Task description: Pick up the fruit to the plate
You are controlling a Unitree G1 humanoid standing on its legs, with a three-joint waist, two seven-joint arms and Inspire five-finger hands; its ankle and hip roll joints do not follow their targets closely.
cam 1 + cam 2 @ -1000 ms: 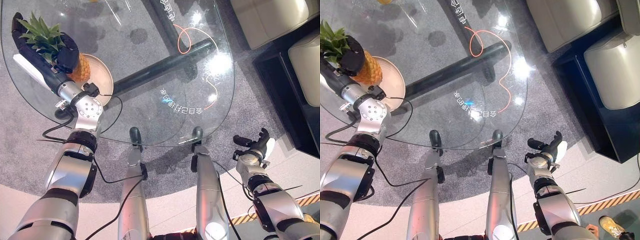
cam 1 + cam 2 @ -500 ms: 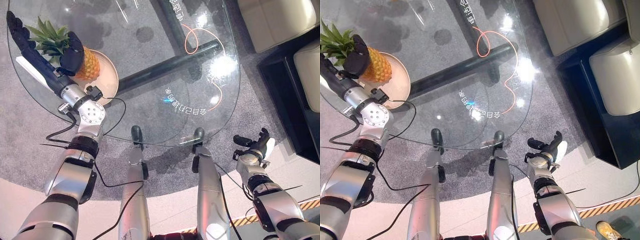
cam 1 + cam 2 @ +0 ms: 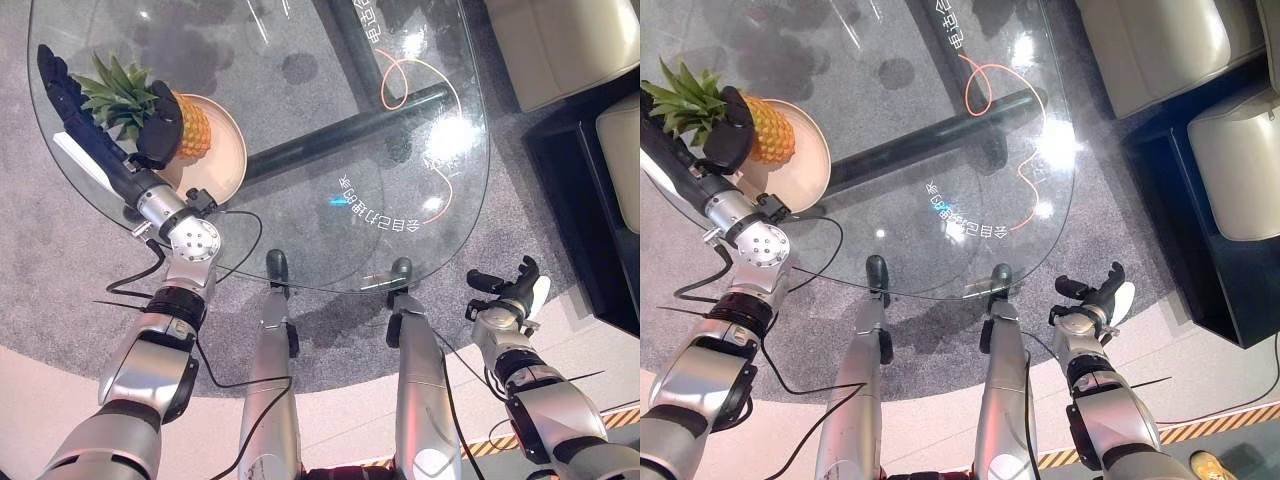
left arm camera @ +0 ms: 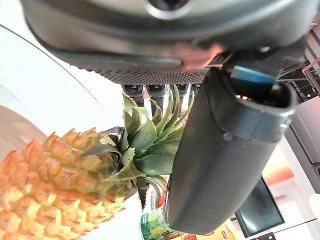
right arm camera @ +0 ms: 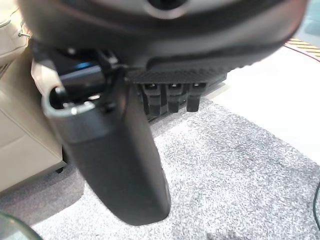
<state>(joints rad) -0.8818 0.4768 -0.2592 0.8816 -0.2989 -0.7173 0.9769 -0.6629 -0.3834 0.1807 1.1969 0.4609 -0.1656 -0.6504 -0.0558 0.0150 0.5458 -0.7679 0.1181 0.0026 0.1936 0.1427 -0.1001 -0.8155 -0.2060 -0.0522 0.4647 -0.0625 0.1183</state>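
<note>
- Left eye view: the pineapple is seen lying on the tan plate at the left end of the glass table. Its leafy crown is flanked by the left hand, fingers stretched straight on the far side, thumb on the near side.
- Right eye view: the right hand is held low beside the table, over grey carpet, fingers spread and relaxed.
- Left wrist view: the crown is framed between thumb and fingers; contact cannot be told.
</note>
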